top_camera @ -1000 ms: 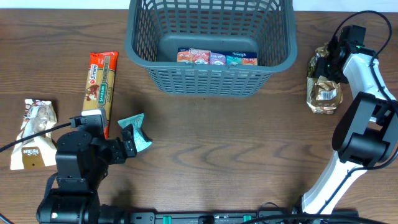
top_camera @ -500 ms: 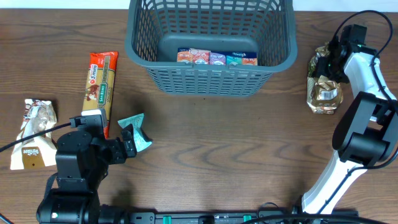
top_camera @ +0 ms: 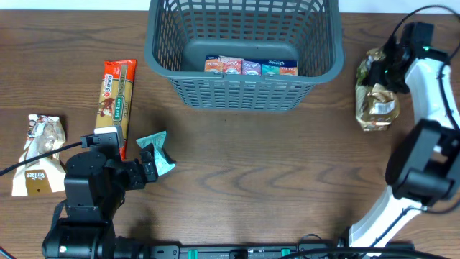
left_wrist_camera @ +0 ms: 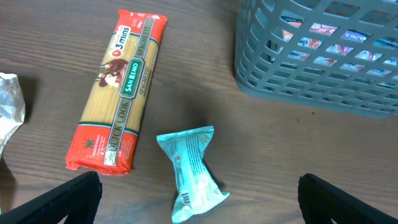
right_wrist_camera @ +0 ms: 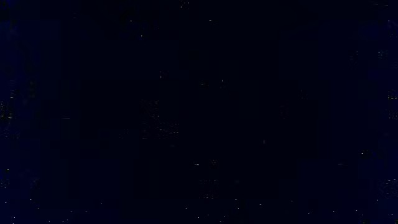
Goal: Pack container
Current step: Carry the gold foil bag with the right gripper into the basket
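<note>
- Overhead: a brown wood-grain table (top_camera: 237, 173) carries the container (top_camera: 244, 93) at far centre, with small packets (top_camera: 250, 66) in a row on its floor.
- To its left lie a spaghetti packet (top_camera: 116, 97), a white packet (top_camera: 39, 155) and a teal packet (top_camera: 157, 151); a gold bag (top_camera: 376, 97) sits to its right.
- The left gripper (top_camera: 147, 167) is raised at near left, just beside the teal packet.
- The right gripper (top_camera: 392, 68) reaches over the gold bag; its jaws are closed on it.
- Left wrist: the fingers (left_wrist_camera: 68, 199) are spread wide and hold nothing.
- Right wrist: all black.
</note>
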`<state>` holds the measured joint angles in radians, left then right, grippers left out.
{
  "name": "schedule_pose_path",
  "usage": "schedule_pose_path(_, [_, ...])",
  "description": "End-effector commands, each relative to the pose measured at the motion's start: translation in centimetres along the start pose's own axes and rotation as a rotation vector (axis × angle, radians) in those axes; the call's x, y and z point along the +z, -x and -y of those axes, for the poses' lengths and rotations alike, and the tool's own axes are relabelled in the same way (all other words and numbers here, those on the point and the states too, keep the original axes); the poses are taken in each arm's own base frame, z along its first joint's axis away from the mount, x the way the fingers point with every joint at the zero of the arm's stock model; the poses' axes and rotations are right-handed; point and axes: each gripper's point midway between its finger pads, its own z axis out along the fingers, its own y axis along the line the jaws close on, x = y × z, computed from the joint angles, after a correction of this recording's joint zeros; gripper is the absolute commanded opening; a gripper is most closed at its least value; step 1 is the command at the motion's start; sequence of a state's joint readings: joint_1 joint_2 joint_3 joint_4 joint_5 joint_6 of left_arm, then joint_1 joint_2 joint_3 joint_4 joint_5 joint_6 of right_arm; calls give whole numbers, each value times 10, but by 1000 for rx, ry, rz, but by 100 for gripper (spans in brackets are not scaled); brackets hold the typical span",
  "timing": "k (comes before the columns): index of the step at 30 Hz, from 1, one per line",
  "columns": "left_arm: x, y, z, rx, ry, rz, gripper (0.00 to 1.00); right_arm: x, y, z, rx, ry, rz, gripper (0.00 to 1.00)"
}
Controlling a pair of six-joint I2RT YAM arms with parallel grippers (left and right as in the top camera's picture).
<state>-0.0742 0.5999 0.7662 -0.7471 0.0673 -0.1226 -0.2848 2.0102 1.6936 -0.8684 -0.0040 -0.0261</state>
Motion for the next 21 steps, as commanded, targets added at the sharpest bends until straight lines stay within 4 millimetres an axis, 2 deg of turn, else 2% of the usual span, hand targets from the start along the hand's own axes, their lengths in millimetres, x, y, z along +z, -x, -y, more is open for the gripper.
schedule_pose_path(1, [-4,7,0,18,6,20,99,-106,53,-9,-18,6,280,1])
schedule_pose_path(4, [-4,7,0,18,6,20,98,-155,66,-22,-84,10,402,1])
schedule_pose_path(8, [-4,7,0,18,6,19,98,-230,83,-52,-203,19,624,1])
schedule_pose_path(12, [-4,7,0,18,6,19,98,-300,88,-96,-404,32,838,1])
schedule_pose_path(16, [-4,7,0,18,6,19,98,-331,76,-153,-727,32,948,1])
schedule_pose_path(21, [-4,7,0,18,6,19,98,-347,62,-218,-996,43,1050,1])
